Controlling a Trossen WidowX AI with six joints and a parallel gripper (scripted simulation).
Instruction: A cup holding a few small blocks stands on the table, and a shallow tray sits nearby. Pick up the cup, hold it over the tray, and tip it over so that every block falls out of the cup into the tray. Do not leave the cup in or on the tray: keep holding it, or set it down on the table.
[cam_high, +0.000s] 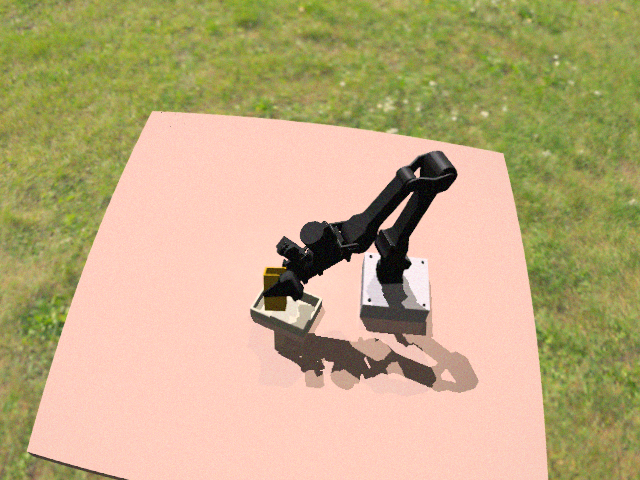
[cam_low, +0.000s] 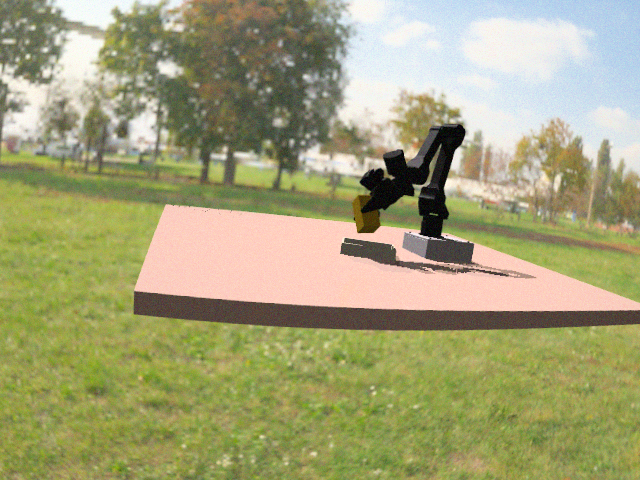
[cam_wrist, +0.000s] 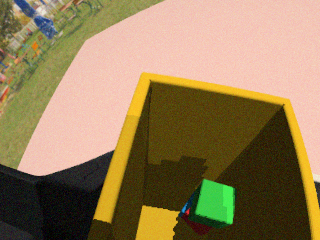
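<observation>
1. Top: looks steeply down from high up, well back, at arm and bench (cam_high: 196, 206) (cam_low: 258, 273).
2. Exterior: faces level-ish across the same bench and arm, farther off.
3. Wrist: close, looking into the cup (cam_wrist: 117, 170).

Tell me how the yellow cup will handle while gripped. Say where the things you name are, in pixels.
The yellow cup (cam_high: 275, 304) (cam_low: 368, 222) (cam_wrist: 220, 90) looks stiff, with straight, flat walls. Being tall and narrow, it would probably topple easily if pushed while standing. Its blocks may slide once tipped.

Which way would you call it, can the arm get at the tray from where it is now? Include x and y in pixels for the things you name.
Probably yes: the gripper (cam_high: 279, 293) (cam_low: 366, 210) holds the yellow cup (cam_high: 275, 302) (cam_low: 367, 222) (cam_wrist: 125, 165) above the tray (cam_high: 281, 322) (cam_low: 368, 250), with nothing visible between.
</observation>
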